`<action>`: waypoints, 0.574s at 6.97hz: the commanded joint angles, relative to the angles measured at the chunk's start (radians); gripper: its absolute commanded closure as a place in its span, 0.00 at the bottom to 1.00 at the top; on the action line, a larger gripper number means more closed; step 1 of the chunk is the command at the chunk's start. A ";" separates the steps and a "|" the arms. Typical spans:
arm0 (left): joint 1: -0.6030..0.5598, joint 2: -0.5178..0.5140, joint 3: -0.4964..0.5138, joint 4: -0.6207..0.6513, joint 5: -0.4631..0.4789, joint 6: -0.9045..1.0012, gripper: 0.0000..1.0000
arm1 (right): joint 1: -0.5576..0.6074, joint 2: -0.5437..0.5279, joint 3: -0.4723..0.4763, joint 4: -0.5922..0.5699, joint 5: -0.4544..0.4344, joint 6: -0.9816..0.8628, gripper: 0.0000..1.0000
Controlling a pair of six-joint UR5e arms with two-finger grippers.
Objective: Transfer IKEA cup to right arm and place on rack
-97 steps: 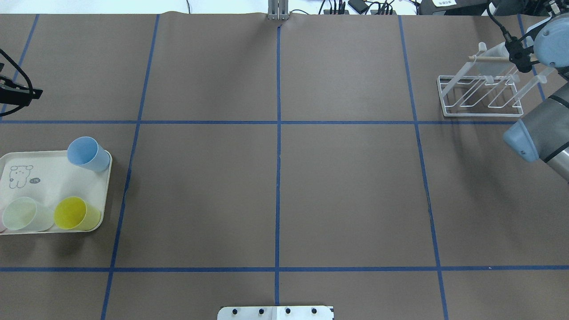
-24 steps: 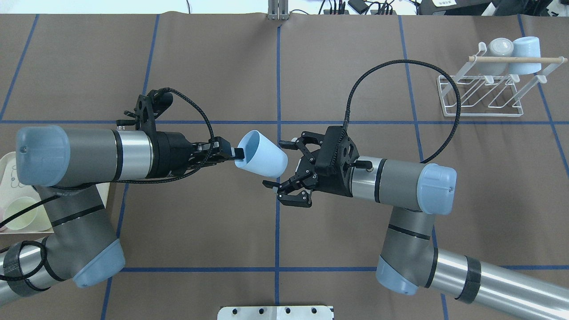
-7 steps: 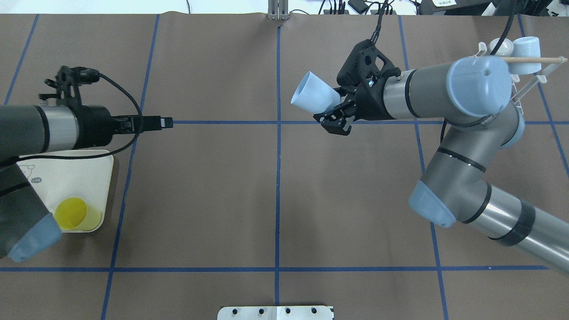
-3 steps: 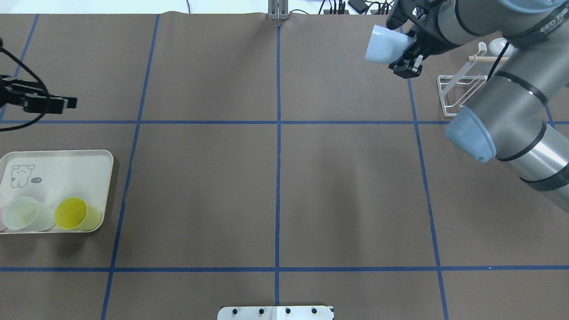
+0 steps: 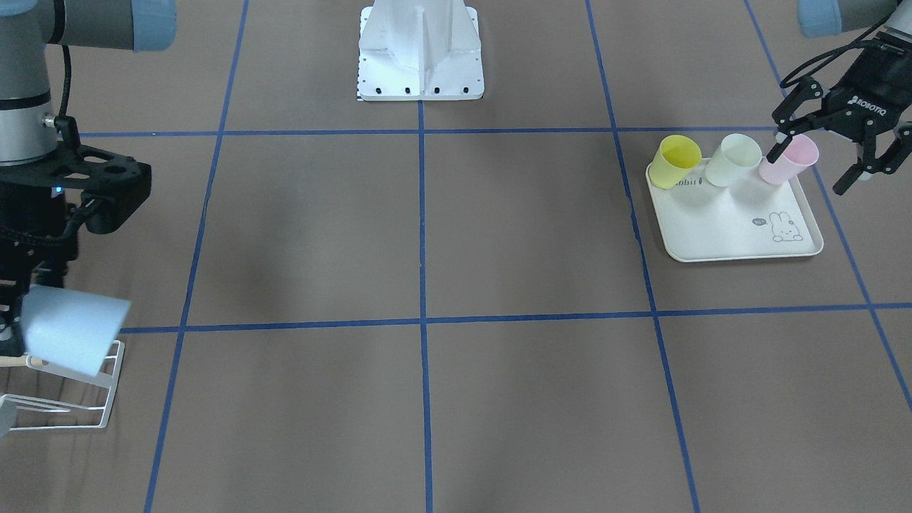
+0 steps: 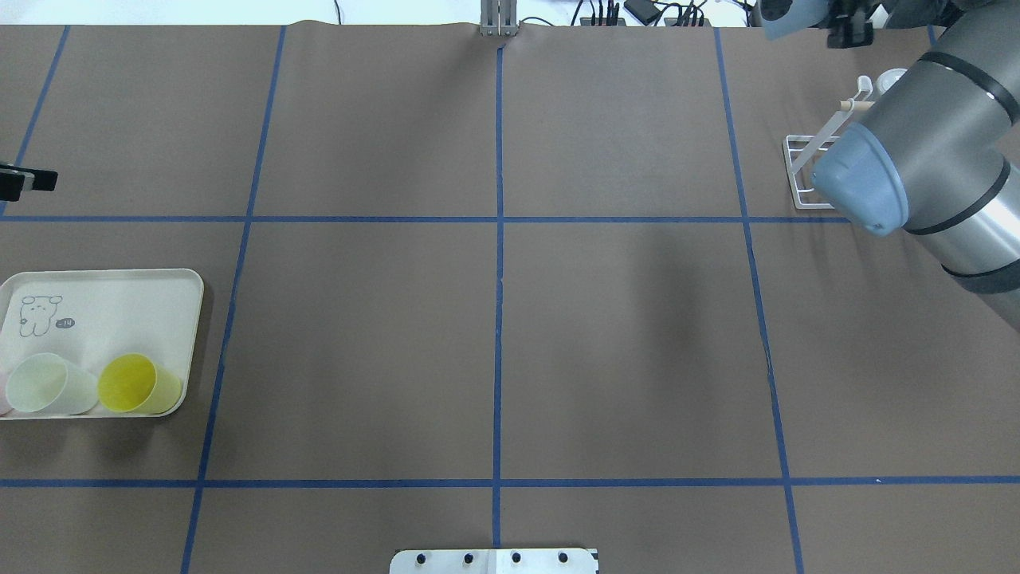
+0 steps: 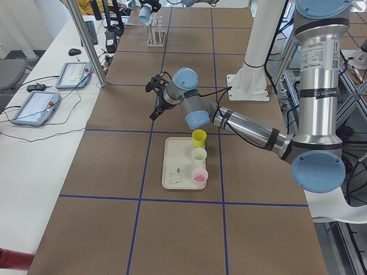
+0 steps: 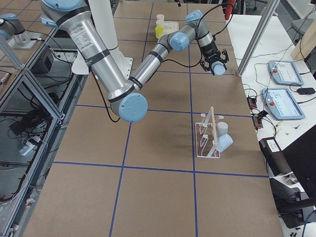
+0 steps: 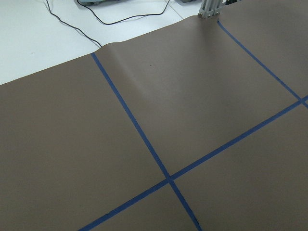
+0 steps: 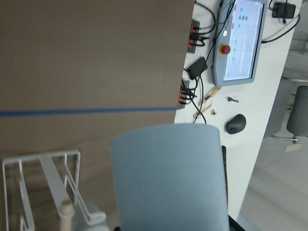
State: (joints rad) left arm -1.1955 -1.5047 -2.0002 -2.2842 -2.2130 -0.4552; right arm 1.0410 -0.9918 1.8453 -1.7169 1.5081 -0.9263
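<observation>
Pending: pale-blue plastic cup was clenched in right gripper; left gripper was spread. Mouth was best aligned with wooden dowel of white wire rack.

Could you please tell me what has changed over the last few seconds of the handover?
The left claw let go of the blue cup at mid-table and drew back to the tray, open. The right claw took the cup and carried it to the rack. The yellow cup, pale green cup and pink cup stayed on the tray.

Brown table (blue tape grid), white bench.
</observation>
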 commanded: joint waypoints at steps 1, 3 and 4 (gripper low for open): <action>-0.003 0.003 0.003 -0.003 -0.005 -0.003 0.00 | 0.024 -0.052 -0.066 -0.004 -0.165 -0.273 0.90; -0.003 0.006 0.003 -0.006 -0.005 -0.007 0.00 | 0.019 -0.131 -0.137 0.121 -0.253 -0.286 0.90; -0.001 0.006 0.003 -0.008 -0.005 -0.007 0.00 | 0.010 -0.134 -0.194 0.201 -0.261 -0.281 0.90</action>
State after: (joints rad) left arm -1.1979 -1.5000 -1.9974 -2.2899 -2.2181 -0.4612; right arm 1.0576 -1.1078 1.7120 -1.6084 1.2664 -1.2052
